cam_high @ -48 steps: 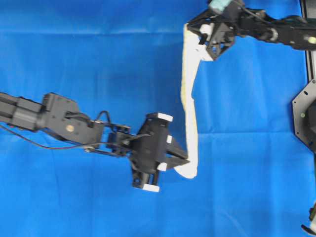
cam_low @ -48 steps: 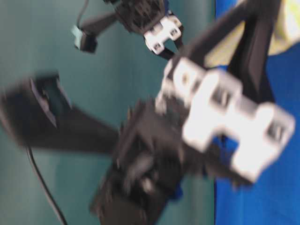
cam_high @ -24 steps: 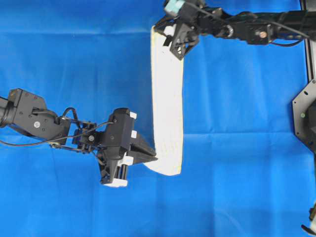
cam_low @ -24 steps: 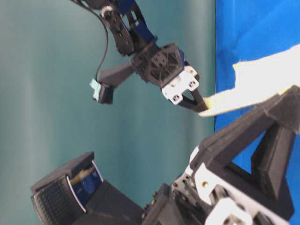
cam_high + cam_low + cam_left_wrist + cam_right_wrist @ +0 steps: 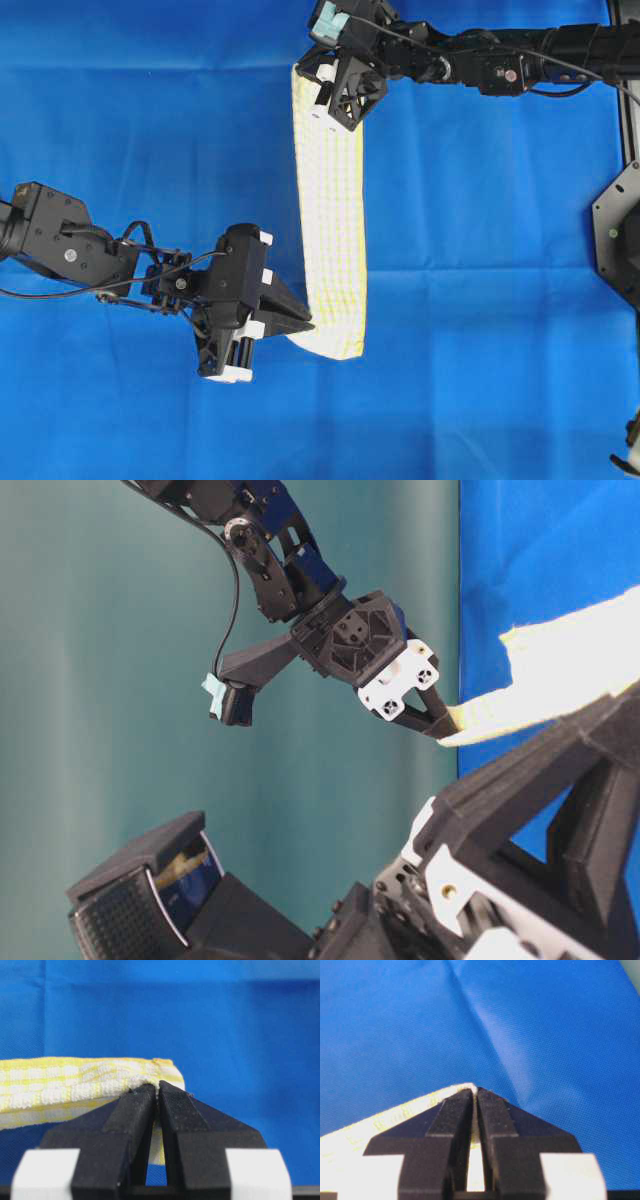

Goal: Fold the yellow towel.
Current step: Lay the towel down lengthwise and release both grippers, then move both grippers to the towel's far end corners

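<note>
- Yellow towel (image 5: 332, 215): it hangs as a long narrow band stretched between the two grippers over the blue cloth backdrop (image 5: 150, 120). The yellow-and-white check shows along its whole length.
- Left gripper (image 5: 308, 325): its fingers (image 5: 132, 1110) are clenched on the near end of the towel. In the left wrist view the two dark tips pinch a bunched corner with a yellow hem, and the rest of the cloth runs off to the left of the tips.
- Right gripper (image 5: 318, 78): its fingers (image 5: 455, 1110) are clamped on the far end of the towel. In the right wrist view a pale corner peeks out just past the tips and cloth spreads away to the left below them.
- Table-level view: the right gripper (image 5: 445, 725) points its tips toward the band, gripping its end; the towel (image 5: 560, 670) extends from those tips to the right, above the blue surface.
- Containers: none is seen in any view.
- Surface beyond both sets of tips: blue cloth with faint creases.
</note>
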### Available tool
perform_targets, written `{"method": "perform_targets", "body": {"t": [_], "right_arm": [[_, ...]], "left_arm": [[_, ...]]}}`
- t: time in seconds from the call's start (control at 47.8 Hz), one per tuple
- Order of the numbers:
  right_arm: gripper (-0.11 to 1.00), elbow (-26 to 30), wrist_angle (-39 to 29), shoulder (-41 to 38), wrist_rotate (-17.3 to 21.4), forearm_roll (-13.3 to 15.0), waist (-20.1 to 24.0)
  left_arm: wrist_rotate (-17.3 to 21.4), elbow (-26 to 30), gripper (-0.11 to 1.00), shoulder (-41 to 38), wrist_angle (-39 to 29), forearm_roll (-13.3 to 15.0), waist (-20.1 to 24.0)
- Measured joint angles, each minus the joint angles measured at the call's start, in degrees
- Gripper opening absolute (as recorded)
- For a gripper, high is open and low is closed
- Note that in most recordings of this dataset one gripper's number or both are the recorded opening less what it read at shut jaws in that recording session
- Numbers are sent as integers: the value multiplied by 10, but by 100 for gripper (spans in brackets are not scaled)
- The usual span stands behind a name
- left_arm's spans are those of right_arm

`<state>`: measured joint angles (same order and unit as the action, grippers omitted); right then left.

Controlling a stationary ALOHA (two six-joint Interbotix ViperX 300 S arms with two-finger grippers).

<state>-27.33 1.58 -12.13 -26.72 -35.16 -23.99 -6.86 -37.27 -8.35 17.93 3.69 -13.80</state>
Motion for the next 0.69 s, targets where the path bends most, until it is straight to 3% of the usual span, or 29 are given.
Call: {"method": "perform_targets", "body": {"t": [0.063,0.105,0.209,0.314,0.523,0.69], "right_arm": [[5,0,-1,0,0,0,0],[13,0,-2,0,2,0,0],[45,-1,-2,0,2,-1,-2],[73,-1,-2,1,2,0,-2],[66,-38,4,35,2,0,-2],[66,-85,8,91,2,0,-2]], "left_arm": [[0,0,16,-1,-3,0,0],[0,0,24,0,-5,0,-2],[1,-2,48,3,-36,-1,-4],[2,-3,59,19,-95,-2,-4],[2,-11,57,85,-221,-3,-4],[6,-30,57,132,-279,-4,4]]}}
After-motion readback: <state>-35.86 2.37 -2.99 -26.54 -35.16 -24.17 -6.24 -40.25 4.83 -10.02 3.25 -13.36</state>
